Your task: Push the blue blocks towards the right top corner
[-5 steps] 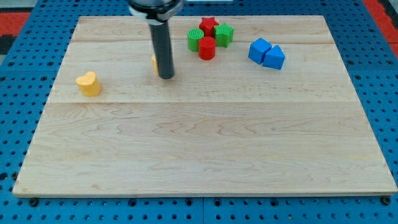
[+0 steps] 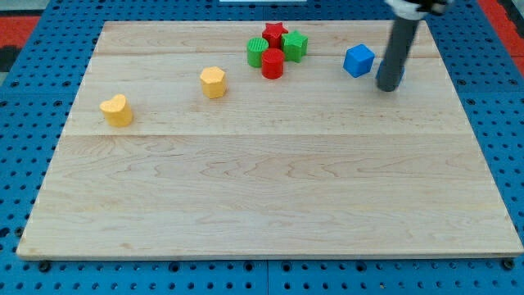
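Observation:
A blue cube [image 2: 359, 61] sits near the board's top right. A second blue block [image 2: 400, 72] is almost hidden behind my rod; only slivers show at the rod's left and right edges. My tip [image 2: 387, 87] rests on the board just right of the blue cube, touching or covering the second blue block. The rod rises to the view's top.
A red star [image 2: 275, 34], a red cylinder [image 2: 272, 64] and two green blocks [image 2: 256, 53] [image 2: 295, 46] cluster at top centre. A yellow block [image 2: 213, 82] lies left of them. A yellow heart [image 2: 117, 110] lies at the left. The wooden board [image 2: 262, 188] ends close to the right of my tip.
My rod moved from beside the yellow block at centre left to the board's top right. The two blue blocks shifted right and up; one is now hidden behind the rod.

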`<move>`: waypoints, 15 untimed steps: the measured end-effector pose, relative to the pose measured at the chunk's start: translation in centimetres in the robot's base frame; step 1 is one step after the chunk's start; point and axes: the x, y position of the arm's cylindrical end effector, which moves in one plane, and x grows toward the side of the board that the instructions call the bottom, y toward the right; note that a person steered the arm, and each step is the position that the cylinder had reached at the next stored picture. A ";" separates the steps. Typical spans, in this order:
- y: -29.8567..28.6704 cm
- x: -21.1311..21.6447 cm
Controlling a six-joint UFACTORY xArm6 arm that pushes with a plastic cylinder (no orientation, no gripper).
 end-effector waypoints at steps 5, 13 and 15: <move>0.4 0.4; -0.4 -10.9; -2.1 -4.5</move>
